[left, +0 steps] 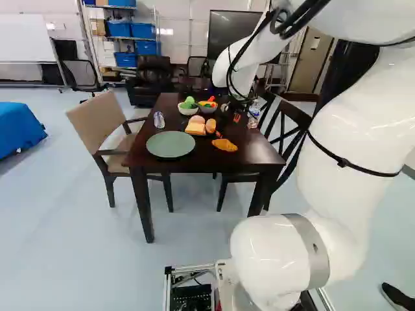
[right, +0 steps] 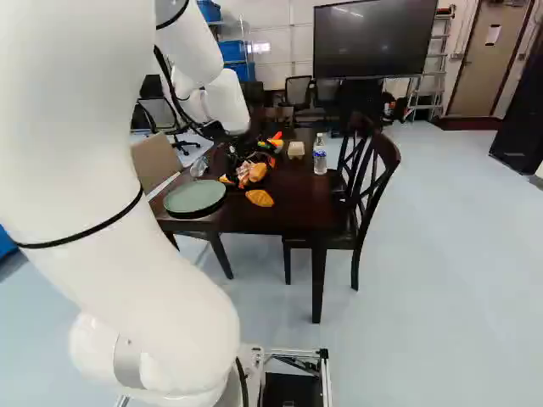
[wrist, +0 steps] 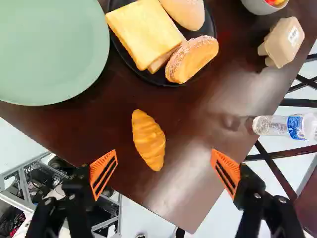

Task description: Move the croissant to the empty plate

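Observation:
My gripper (left: 227,126) hangs above the dark table in the left base view. In the wrist view the gripper (wrist: 164,154) stands wide open, its orange pads far apart. The golden croissant (wrist: 148,140) lies on bare table, seen between and slightly ahead of the fingers, with neither pad touching it. Also in the left base view, the croissant (left: 224,145) lies to the right of the round pale green plate (left: 170,144). Nothing lies on this green plate (wrist: 47,49), which fills one side of the wrist view.
A black plate (wrist: 124,52) holds several breads beside the green plate. Bowls of toy food (left: 188,110), a small carton (wrist: 285,42), a clear cup (left: 159,120) and a water bottle (right: 320,156) stand on the table (right: 288,212). Chairs (right: 373,178) flank it.

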Robot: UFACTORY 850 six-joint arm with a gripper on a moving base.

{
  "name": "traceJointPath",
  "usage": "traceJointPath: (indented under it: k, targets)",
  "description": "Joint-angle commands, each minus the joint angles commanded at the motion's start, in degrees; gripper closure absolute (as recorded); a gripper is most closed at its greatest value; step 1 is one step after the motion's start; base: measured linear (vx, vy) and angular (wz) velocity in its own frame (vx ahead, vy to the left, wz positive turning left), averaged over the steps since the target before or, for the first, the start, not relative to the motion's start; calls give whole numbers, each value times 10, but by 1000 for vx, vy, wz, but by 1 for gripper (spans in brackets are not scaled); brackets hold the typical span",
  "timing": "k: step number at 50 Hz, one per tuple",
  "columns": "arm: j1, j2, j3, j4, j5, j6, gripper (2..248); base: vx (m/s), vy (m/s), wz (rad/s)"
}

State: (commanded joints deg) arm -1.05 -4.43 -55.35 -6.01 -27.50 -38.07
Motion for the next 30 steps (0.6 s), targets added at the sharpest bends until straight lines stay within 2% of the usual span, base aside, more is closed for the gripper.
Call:
traceJointPath:
  k: [17,30]
  targets:
    - [0,0,0,0,0,0,3,0,0,0]
    - [0,-18,-2,0,0,0,3,0,0,0]
